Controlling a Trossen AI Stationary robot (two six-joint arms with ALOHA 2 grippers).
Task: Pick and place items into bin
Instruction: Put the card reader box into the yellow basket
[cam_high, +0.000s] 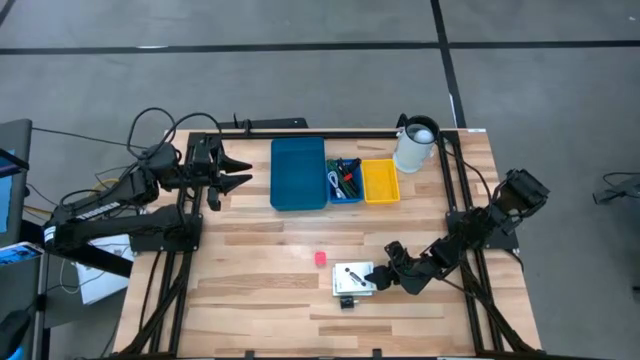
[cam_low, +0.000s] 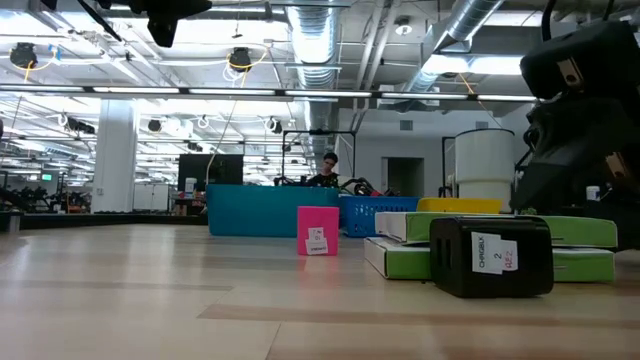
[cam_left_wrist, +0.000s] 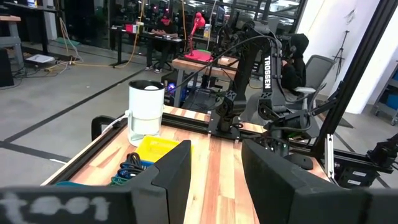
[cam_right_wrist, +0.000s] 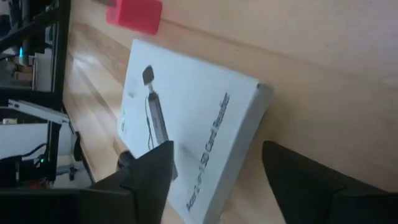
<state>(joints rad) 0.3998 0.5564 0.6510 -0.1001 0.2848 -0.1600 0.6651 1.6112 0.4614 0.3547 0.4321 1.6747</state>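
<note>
- White card box lies at the desk's five o'clock; right tool straddles its edge, fingers wide, gripping nothing yet.
- Next move, I reckon: close, lift, carry toward the blue bin at twelve o'clock.
- Left tool, half-open and empty, waits at ten o'clock.

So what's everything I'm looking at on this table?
Blue bin: one, blue, far side of the table, centre.
Small blue basket: one, holding coiled cables, right of the blue bin.
Yellow tray: one, right of the basket.
White jug: one, far right corner.
Pink block: one, mid-table.
White boxes: two, stacked, printed, near side.
Black block: one, beside the boxes.
Left gripper: raised, left of the bin.
Right gripper: fingers open around the top box's edge.
</note>
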